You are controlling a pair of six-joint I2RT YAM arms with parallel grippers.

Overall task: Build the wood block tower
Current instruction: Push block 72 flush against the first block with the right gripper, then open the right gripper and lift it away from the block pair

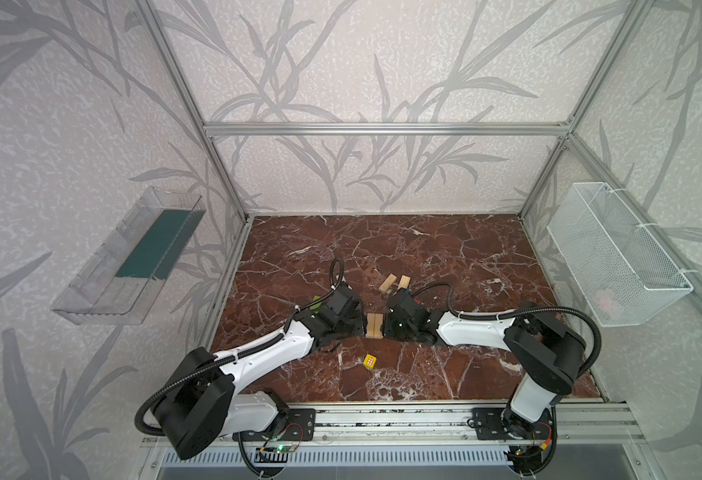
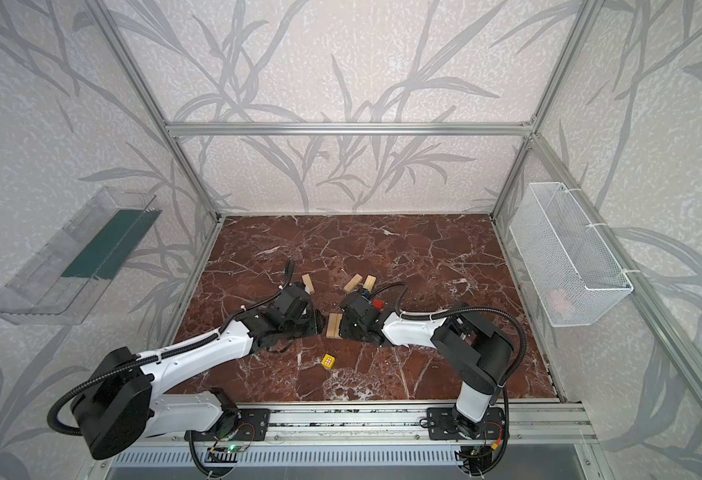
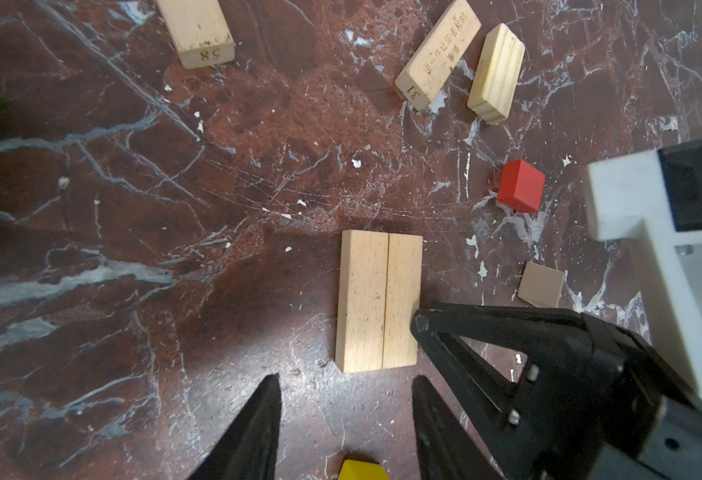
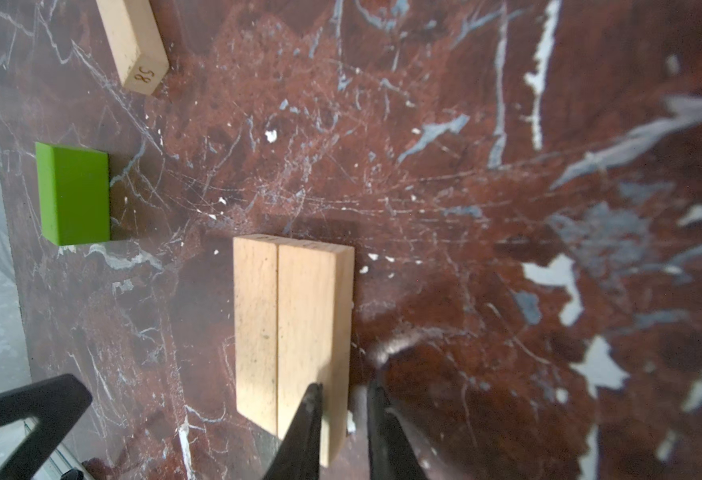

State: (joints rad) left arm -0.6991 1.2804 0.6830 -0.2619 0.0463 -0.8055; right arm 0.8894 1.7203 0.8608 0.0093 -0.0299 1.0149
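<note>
Arms meet low over your marble floor, wrists bent down. At 6 o'clock lies the yellow cube. Centre: paired pale bars, flat, touching. Left gripper stands partly spread, empty; right gripper has a narrow gap, holding nothing. At 12, loose bars.

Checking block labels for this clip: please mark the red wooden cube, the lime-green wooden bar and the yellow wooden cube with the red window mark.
red wooden cube [image 3: 521, 187]: left wrist view, top face.
lime-green wooden bar [image 4: 74, 193]: right wrist view, broad face.
yellow wooden cube with the red window mark [image 1: 370, 360]: top view, marked face.
</note>
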